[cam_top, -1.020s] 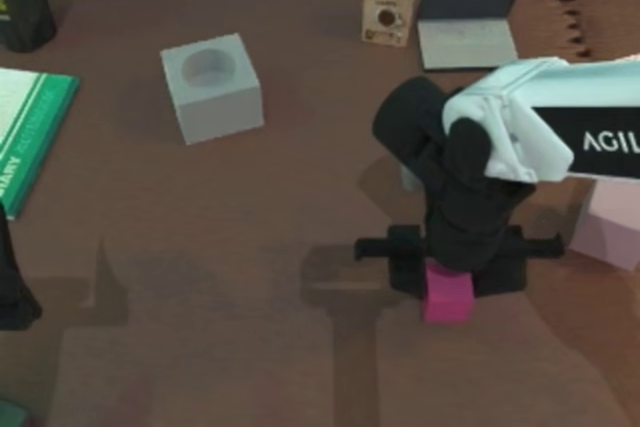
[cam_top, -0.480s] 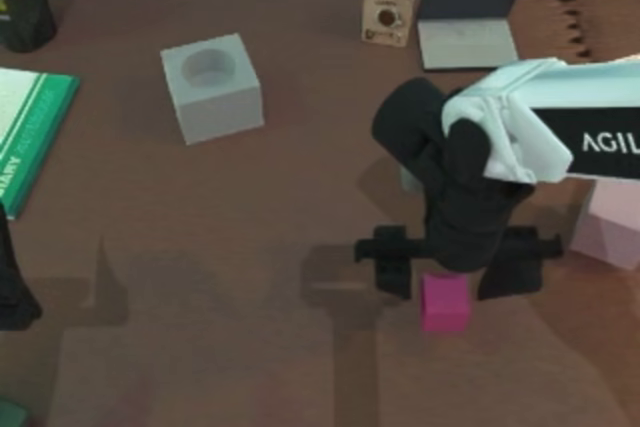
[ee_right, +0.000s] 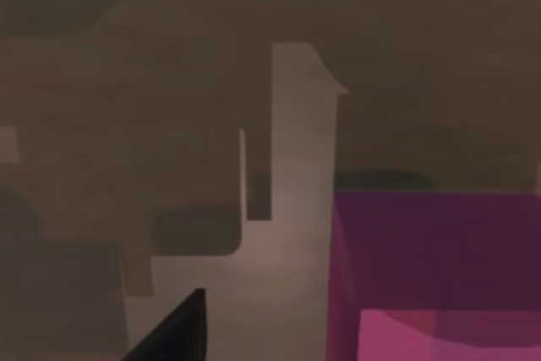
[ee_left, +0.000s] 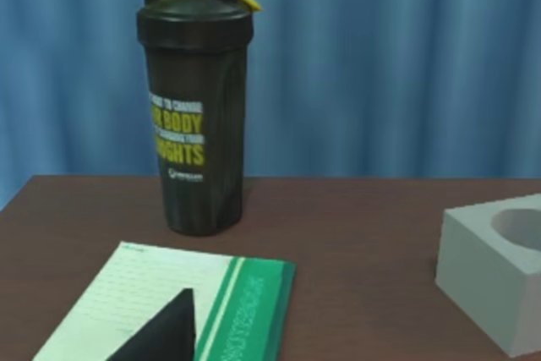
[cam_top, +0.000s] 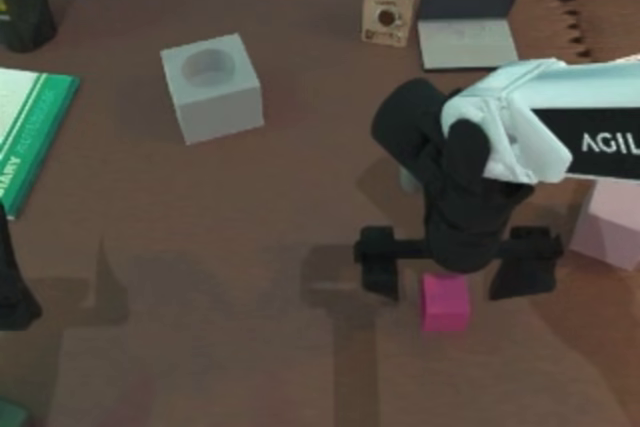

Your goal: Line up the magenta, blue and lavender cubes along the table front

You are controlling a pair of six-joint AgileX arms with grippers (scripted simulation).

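Right gripper: hanging over the right-hand half of the worktop, its two dark fingers spreading wide apart and holding nothing.
Magenta cube: sitting on the worktop just in front of the gap between those fingers, touching neither; in the right wrist view it is filling the near corner.
Lavender cube: lying near the worktop's right edge, partly hiding under the right arm.
Blue cube: not showing in any view.
Left gripper: only a dark finger tip is showing in the left wrist view, so I cannot tell how it is standing; the arm is parking at the worktop's left edge.
Surroundings: a grey block with a round hollow is standing well apart at the back left, and a small carton at the back edge.
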